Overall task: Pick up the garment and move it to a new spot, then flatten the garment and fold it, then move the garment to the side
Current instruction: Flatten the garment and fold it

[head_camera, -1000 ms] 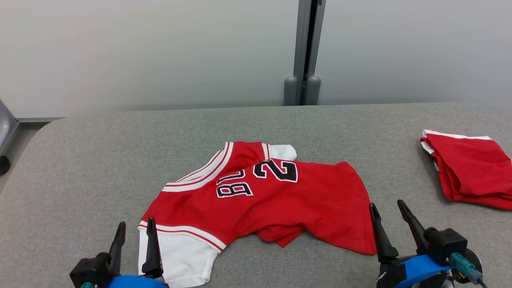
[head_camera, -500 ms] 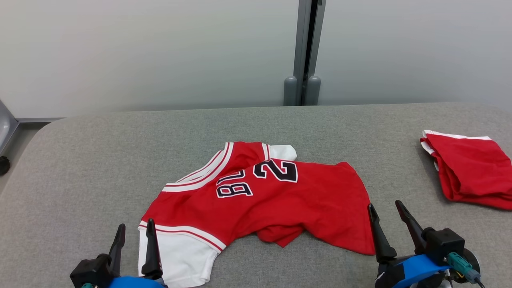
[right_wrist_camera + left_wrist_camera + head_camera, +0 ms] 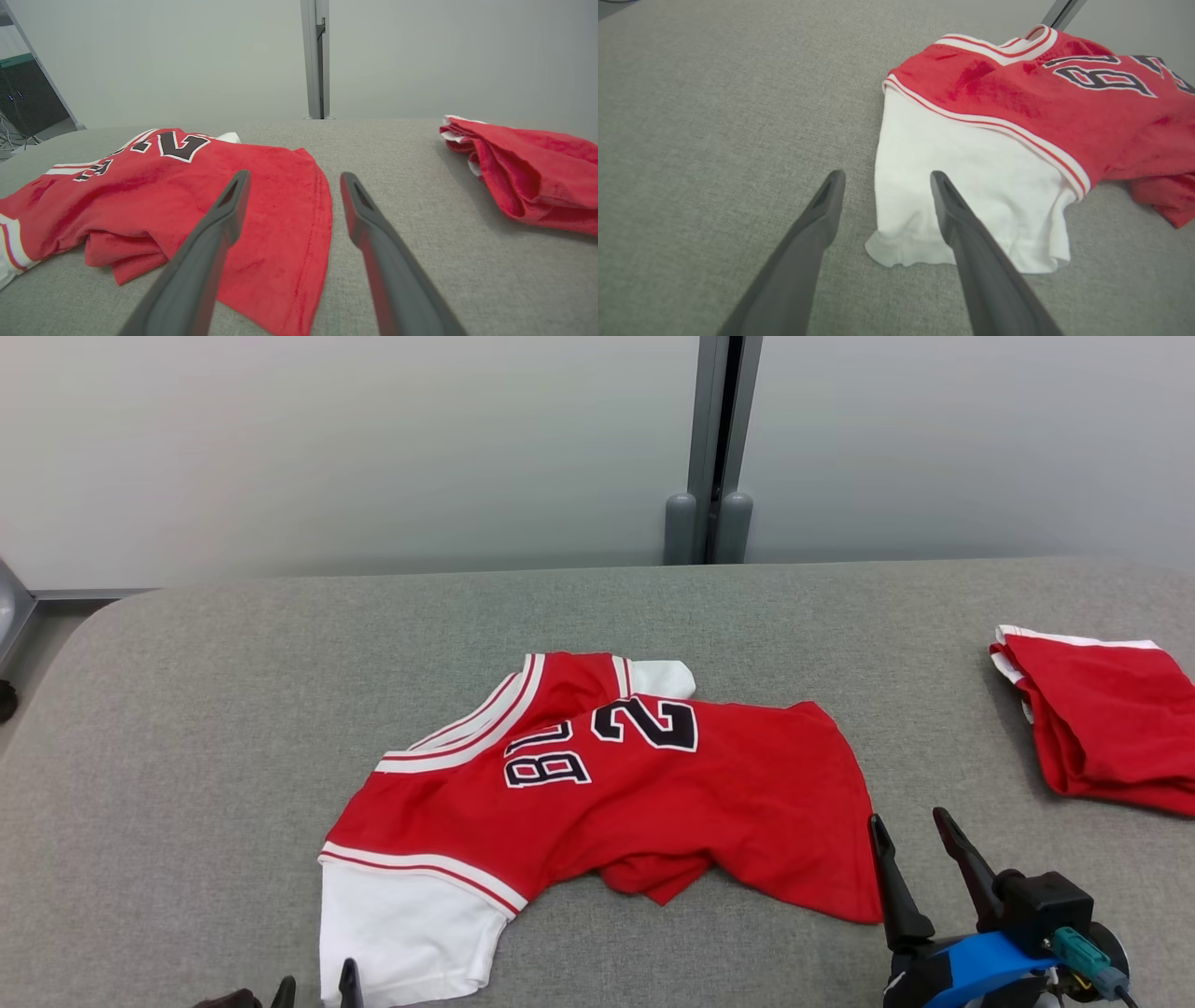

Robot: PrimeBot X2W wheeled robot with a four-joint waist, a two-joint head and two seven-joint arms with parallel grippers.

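Observation:
The garment [image 3: 635, 803] is a red jersey with white sleeves and black numbers, lying crumpled on the grey table [image 3: 187, 709]. My left gripper [image 3: 316, 985] is open at the view's bottom edge, just before the white sleeve. In the left wrist view, the left gripper [image 3: 885, 175] straddles the left edge of the sleeve of the garment [image 3: 1017, 107], holding nothing. My right gripper [image 3: 910, 817] stands open at the jersey's near right hem corner. In the right wrist view, the right gripper [image 3: 294, 175] frames the hem of the garment [image 3: 187, 186].
A second red garment [image 3: 1102, 719], folded, lies at the table's right side, and it is also visible as the folded red garment [image 3: 528, 168]. A grey post [image 3: 714, 448] stands against the pale wall behind the table. Bare table lies left of and behind the jersey.
The head camera has shifted, so the whole scene sits a little higher. The left gripper has dropped toward the bottom edge, leaving its fingertips visible. The jersey has not moved.

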